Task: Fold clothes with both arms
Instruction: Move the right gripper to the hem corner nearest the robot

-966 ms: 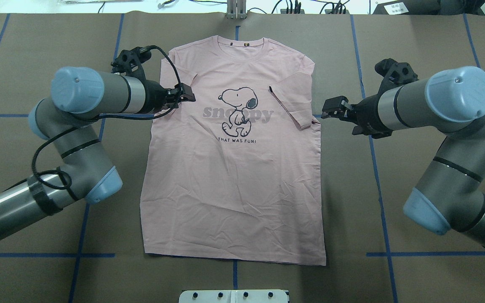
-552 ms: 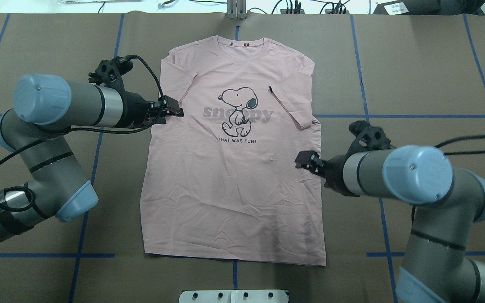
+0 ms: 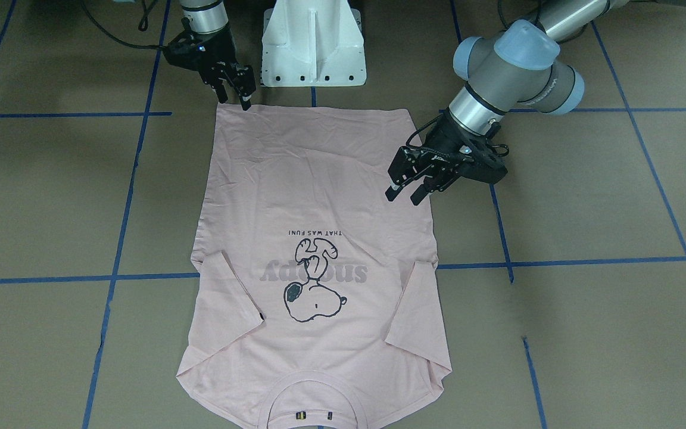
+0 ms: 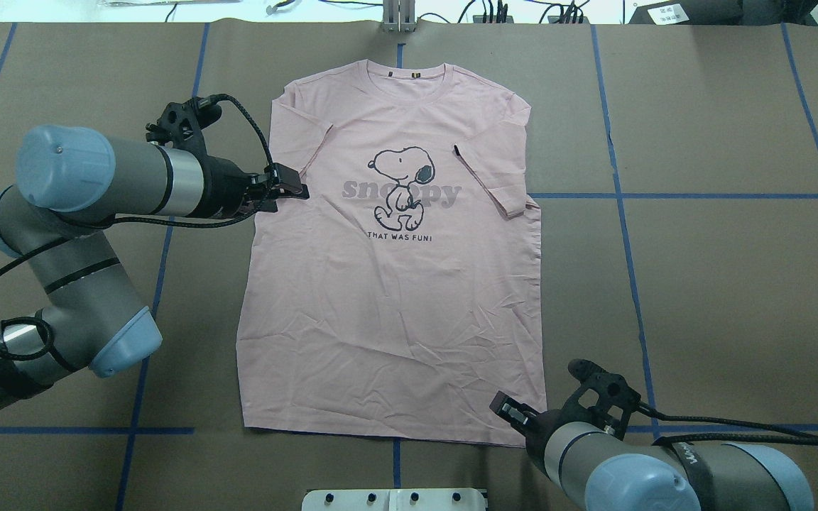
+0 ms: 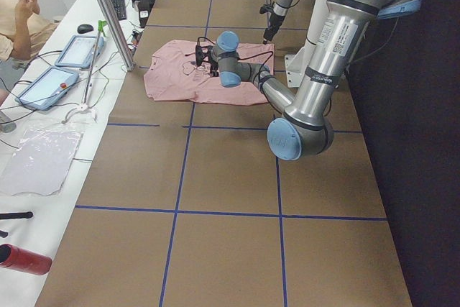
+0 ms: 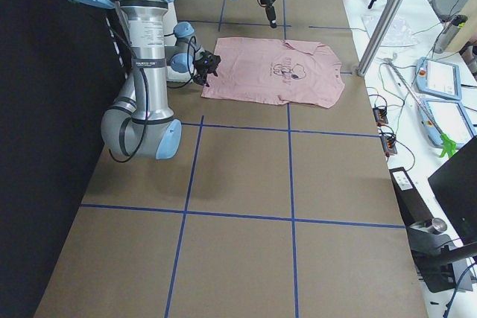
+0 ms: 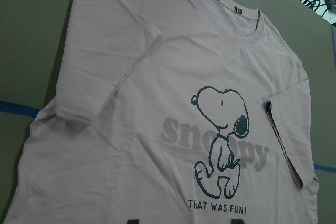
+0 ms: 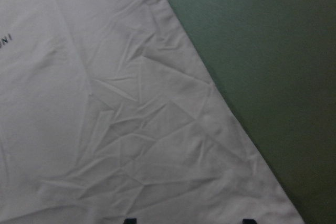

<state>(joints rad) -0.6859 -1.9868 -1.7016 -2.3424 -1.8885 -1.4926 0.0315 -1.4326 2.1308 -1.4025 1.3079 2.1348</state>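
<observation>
The pale pink Snoopy T-shirt (image 4: pixel 395 298) lies flat and face up, collar at the far edge, both sleeves folded inward over the front. My left gripper (image 4: pixel 294 190) is open and empty over the shirt's left edge, just below the left sleeve; the front-facing view shows it (image 3: pixel 405 195) with fingers apart above the cloth. My right gripper (image 4: pixel 507 410) is open and empty over the shirt's near right hem corner (image 8: pixel 252 182). It also shows in the front-facing view (image 3: pixel 237 95). The left wrist view shows the print and collar (image 7: pixel 220 124).
The white pedestal base (image 3: pixel 313 47) stands just behind the hem, close to my right gripper. Blue tape lines (image 4: pixel 622 195) cross the brown table cover. A metal post (image 4: pixel 398 18) stands past the collar. Tablets (image 6: pixel 440 80) and cables lie on the operators' side.
My right arm has swung from beside the right sleeve back to the near right hem corner. My left gripper has drawn back from the sleeve to the shirt's left edge and then nearly held still.
</observation>
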